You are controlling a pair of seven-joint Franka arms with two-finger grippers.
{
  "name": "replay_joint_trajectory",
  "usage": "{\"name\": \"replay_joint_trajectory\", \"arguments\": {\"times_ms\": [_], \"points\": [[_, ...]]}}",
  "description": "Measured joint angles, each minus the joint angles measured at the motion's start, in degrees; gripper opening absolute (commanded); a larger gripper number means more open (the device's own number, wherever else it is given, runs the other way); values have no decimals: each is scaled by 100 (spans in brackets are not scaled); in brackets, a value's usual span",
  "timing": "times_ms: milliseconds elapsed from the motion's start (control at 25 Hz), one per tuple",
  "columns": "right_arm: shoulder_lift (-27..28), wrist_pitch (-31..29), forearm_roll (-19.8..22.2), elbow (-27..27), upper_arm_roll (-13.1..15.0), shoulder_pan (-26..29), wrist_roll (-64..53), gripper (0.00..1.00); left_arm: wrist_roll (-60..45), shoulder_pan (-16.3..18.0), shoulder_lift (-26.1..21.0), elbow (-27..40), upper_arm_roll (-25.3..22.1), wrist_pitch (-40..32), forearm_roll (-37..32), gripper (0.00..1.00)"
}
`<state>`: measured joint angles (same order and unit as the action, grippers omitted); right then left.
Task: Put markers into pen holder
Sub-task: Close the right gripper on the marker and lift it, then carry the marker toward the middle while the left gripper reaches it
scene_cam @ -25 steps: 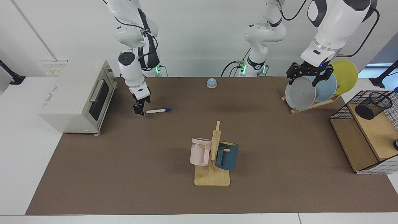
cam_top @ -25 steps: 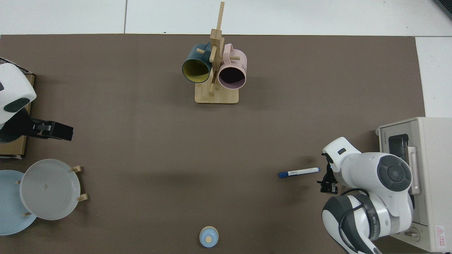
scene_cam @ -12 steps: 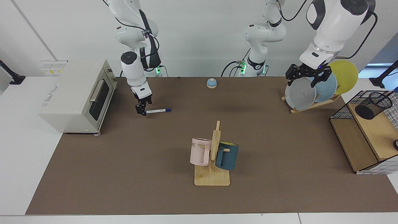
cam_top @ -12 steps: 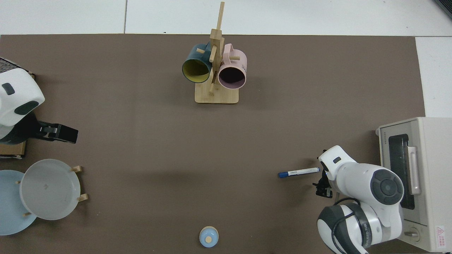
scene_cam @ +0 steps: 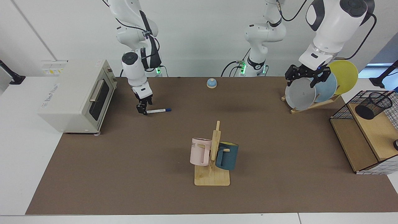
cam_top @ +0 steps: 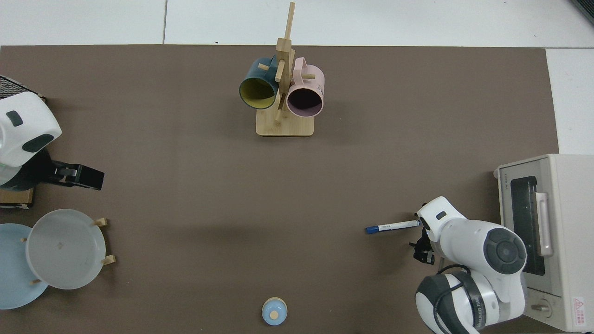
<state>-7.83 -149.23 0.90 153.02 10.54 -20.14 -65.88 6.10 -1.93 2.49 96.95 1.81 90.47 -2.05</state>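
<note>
One marker (scene_cam: 158, 110) lies flat on the brown tabletop (scene_cam: 124, 161), and the right hand (scene_cam: 142, 109) sits low at its white end; I cannot tell if that hand grips it. The left hand (scene_cam: 306, 78) waits with fingers spread above the plates (scene_cam: 300, 93). The pen holder (scene_cam: 373, 105) stands in the wire basket (scene_cam: 342, 110).

From above, the marker (cam_top: 392, 227) lies beside the right hand (cam_top: 423, 241), near the oven (cam_top: 557, 195).

Bright even overhead light, soft faint shadows on brown mat (scene_cam: 124, 174), no glare/blur, both views sharp.
</note>
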Motion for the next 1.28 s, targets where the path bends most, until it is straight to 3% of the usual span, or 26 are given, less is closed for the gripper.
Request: {"name": "replay_joint_trajectory", "arguments": {"times_ms": [240,560,760,1000,1280], "points": [[0,-4,-2,70,1,1,70,55,0,0,0,14,0,2,0,100],[-37,-5,-10,74,-2,1,94,0,0,0,0,39,0,3,0,100],[-50,49,-12,3,2,1,129,0,0,0,0,55,0,3,0,100],[-101,668,-21,-540,-6,-51,343,0,0,0,0,78,0,6,0,100],[-89,1256,-1007,-1442,-29,-521,396,0,4,0,0,85,0,14,0,100]]}}
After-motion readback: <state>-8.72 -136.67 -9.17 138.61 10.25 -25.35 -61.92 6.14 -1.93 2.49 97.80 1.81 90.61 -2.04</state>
